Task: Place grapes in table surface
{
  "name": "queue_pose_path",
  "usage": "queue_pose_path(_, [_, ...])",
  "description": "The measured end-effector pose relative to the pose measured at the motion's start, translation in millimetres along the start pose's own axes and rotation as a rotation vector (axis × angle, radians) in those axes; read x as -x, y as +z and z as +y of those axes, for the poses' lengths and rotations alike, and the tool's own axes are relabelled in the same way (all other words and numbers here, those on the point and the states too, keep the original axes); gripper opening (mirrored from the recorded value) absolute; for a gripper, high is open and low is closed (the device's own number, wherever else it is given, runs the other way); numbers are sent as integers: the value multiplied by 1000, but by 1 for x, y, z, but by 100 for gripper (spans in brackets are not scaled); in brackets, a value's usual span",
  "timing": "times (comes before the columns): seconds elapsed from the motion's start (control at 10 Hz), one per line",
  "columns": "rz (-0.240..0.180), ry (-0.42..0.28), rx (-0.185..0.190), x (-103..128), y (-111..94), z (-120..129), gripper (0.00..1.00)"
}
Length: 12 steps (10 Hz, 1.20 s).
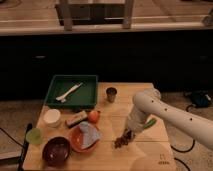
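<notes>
The grapes point(121, 141), a small dark lumpy bunch, hang at the tip of my gripper point(125, 137), which is shut on them just above the table surface point(112, 157). My white arm point(165, 112) reaches in from the right and bends down to that spot, a little right of the orange plate. Whether the bunch touches the pale planks I cannot tell.
A green tray point(72, 92) with a white utensil stands at the back left. A small dark cup point(111, 94), an orange fruit point(93, 116), an orange plate with a blue cloth point(84, 137), a dark bowl point(56, 150), a white cup point(51, 118) and a green cup point(34, 135) stand left of the gripper.
</notes>
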Motion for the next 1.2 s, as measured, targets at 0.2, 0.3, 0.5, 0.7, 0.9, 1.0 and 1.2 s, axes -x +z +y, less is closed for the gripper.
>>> queue_pose_path(0.2, [-5,-27,10,-4,12,-1,4])
queue_pose_path(0.3, [-6,-32,10,-6,17,-2,4])
queue_pose_path(0.5, [-10,-36,14,-9,23,-1,4])
queue_pose_path(0.7, [-14,-38,16,-10,28,1,4])
queue_pose_path(0.9, [-15,-39,12,-10,30,2,4])
queue_pose_path(1.0, [-15,-39,11,-9,30,3,4])
queue_pose_path(1.2, [-9,-37,7,-8,31,4,5])
